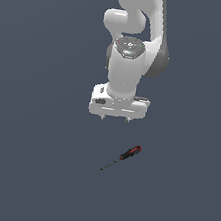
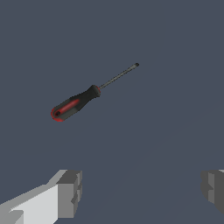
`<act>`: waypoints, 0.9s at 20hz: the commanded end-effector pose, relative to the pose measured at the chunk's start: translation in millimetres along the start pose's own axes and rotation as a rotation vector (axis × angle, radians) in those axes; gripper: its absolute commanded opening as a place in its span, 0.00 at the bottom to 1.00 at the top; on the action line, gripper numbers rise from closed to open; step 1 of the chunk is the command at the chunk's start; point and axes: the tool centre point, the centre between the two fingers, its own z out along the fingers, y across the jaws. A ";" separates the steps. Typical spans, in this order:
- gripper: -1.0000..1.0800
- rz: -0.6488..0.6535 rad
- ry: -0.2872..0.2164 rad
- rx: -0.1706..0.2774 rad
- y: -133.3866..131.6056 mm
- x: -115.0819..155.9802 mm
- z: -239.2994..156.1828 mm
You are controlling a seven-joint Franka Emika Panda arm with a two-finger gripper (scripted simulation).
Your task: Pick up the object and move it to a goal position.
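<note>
A small screwdriver (image 1: 124, 156) with a red-and-black handle and a thin dark shaft lies flat on the dark grey surface. Its handle points toward the exterior view's upper right and its tip toward the lower left. My white gripper (image 1: 115, 118) hangs above the surface, up and a little to the exterior view's left of the screwdriver, and does not touch it. The wrist view shows the screwdriver (image 2: 83, 99) well beyond my gripper (image 2: 142, 192), whose grey fingertips (image 2: 70, 192) stand wide apart and hold nothing. The gripper is open.
The white arm (image 1: 138, 31) rises behind the gripper toward the top of the exterior view. Plain dark grey surface (image 1: 27, 170) surrounds the screwdriver on all sides. No other object shows in either view.
</note>
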 end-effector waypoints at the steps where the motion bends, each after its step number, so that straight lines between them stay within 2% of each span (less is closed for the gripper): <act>1: 0.96 0.000 0.000 0.000 0.0 0.0 0.0; 11: 0.96 -0.045 0.001 0.009 -13.2 0.6 6.3; 18: 0.96 -0.023 0.000 0.009 -13.0 2.7 7.8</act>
